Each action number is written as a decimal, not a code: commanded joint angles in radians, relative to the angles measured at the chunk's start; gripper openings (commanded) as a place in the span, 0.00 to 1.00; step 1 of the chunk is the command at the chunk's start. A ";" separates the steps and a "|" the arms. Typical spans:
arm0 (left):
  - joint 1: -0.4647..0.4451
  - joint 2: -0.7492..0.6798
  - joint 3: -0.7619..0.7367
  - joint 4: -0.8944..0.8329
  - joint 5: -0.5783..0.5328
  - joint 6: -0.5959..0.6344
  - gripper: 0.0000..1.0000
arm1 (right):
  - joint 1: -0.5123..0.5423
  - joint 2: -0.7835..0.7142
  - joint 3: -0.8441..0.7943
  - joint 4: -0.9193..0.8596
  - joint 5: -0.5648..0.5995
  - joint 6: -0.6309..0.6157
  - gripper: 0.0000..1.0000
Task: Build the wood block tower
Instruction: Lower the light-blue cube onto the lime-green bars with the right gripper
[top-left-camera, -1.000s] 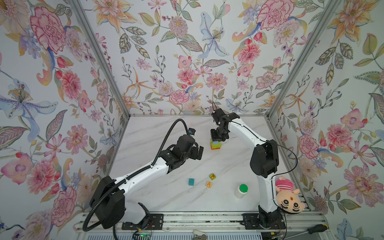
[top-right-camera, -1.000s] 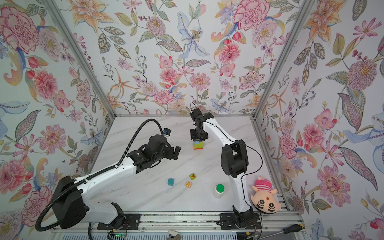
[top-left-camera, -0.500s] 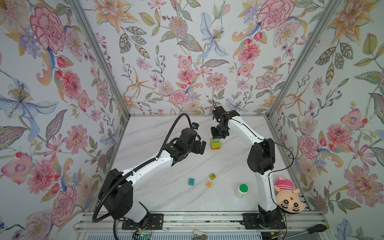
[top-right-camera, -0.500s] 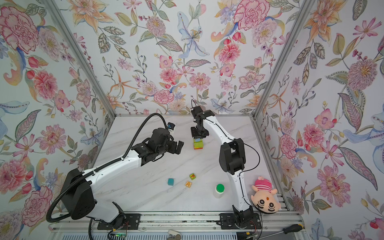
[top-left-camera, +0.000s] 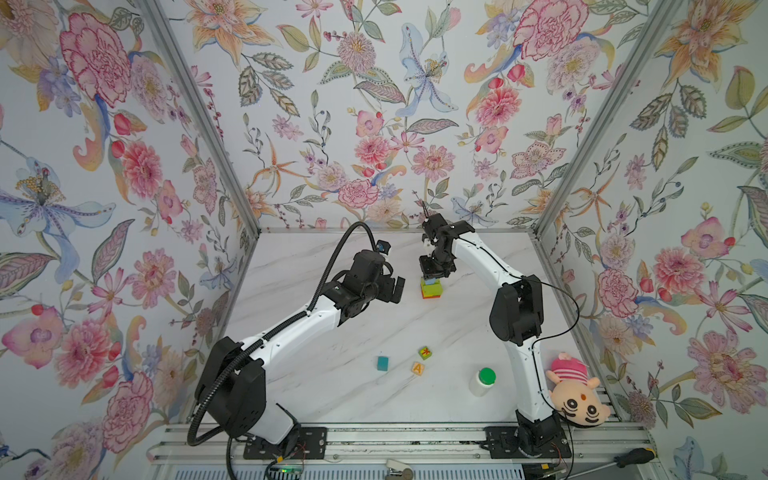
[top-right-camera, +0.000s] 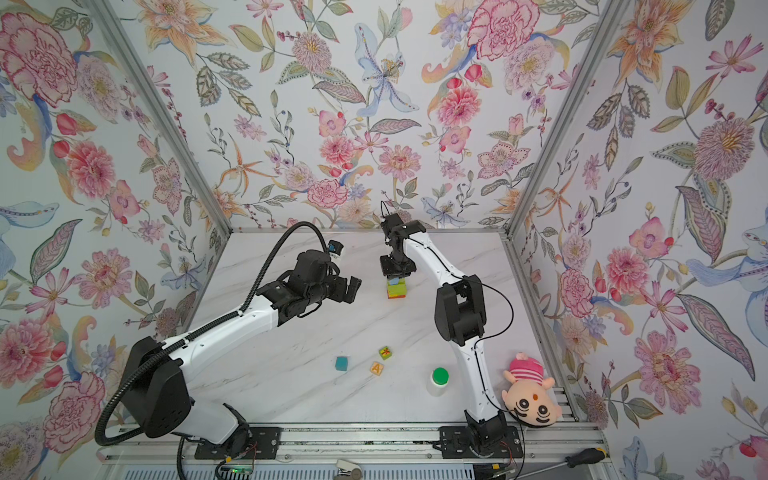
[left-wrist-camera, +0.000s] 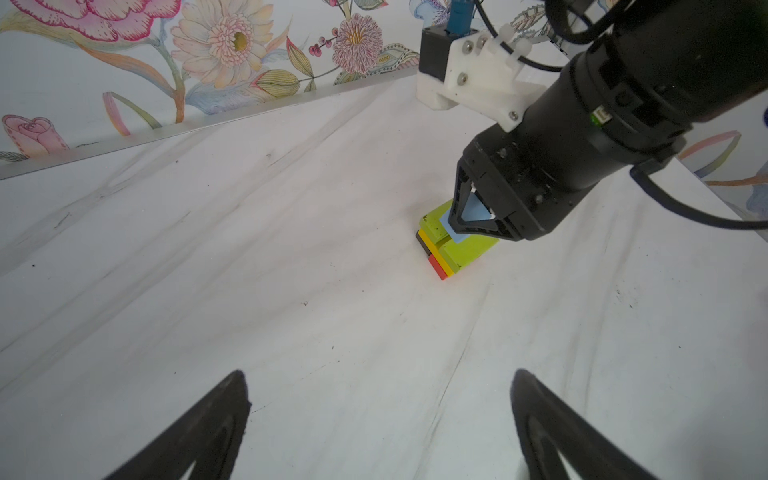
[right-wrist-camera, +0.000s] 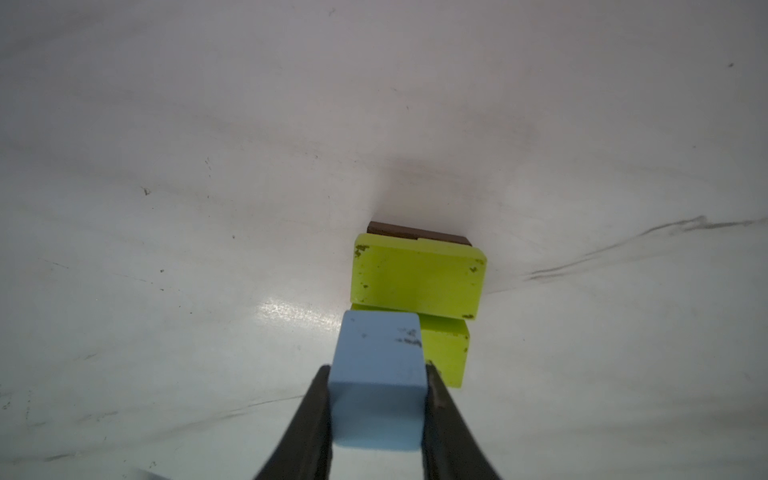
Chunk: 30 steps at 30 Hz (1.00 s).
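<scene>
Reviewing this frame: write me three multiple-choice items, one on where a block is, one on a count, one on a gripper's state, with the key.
1. Where is the light-blue cube? A. Held in the right gripper over the tower. B. Loose near the front edge. C. Hidden from every view.
2. How many cubes lie loose on the table, away from the tower? A. One. B. Three. C. Six.
3. How does the left gripper stand? A. Shut on a red block. B. Open and empty. C. Shut on nothing.
Key: 1 A, the right wrist view shows it clamped above the lime-green blocks; 2 B, teal cube, green red-marked cube, tan "A" cube; 3 B, its fingers stand wide apart with nothing between.
</scene>
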 joint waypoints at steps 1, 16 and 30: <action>0.019 0.009 0.015 -0.009 0.021 0.020 0.99 | 0.001 0.023 0.025 -0.028 0.003 -0.023 0.31; 0.037 0.038 0.038 -0.006 0.037 0.023 0.99 | -0.014 0.043 0.053 -0.031 -0.011 -0.036 0.32; 0.042 0.069 0.043 -0.002 0.053 0.028 0.99 | -0.017 0.052 0.059 -0.031 -0.022 -0.033 0.32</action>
